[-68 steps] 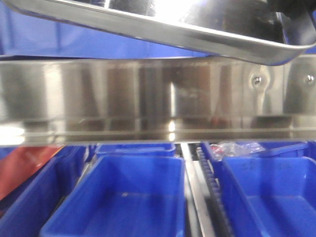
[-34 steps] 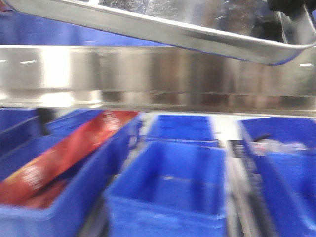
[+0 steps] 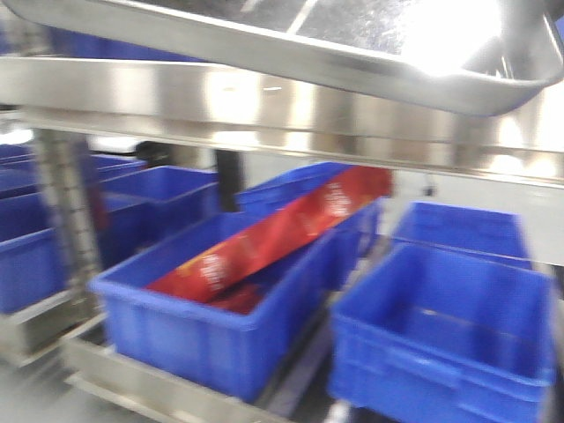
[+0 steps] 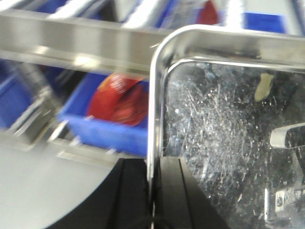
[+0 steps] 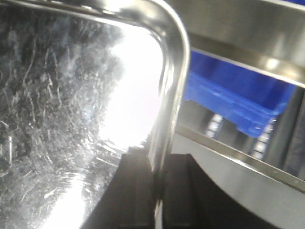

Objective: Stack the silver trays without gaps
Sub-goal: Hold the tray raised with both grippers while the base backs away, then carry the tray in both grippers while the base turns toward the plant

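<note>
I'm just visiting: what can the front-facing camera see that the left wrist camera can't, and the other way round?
Only the front-facing view shows the empty blue bin at the right, more bins at the left, and the long side of the silver tray overhead. Only the left wrist view shows the tray's scratched inner floor and the left gripper clamped on its rim. Both show the tray, the steel rail beyond it, and a red package lying in a loaded blue bin.

Barred past the silver tray [image 3: 308, 53] ahead of left hand [image 4: 153, 191] and right hand [image 5: 157, 191] by the steel rail [image 3: 220, 99]. Free air beneath; farther below, the grey floor.
</note>
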